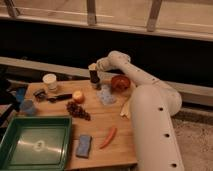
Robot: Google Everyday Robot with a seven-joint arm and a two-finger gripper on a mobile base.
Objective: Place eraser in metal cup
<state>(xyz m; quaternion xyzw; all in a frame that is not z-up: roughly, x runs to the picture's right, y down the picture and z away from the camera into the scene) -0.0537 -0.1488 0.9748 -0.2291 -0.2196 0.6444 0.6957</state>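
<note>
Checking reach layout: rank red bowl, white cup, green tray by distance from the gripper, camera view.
The gripper hangs at the table's back edge, jaws shut.
1. Red bowl, just to its right in the picture.
2. White cup, further off to the left.
3. Green tray, front left corner, farthest.

Wooden surface (102, 117), green tray (36, 142) at its front left corner, blue pad (83, 146) and orange chili (108, 137) near the front edge, grapes (78, 110) mid-surface, white cup (50, 82) at the back left, pincer (94, 76) shut above the back edge
</note>
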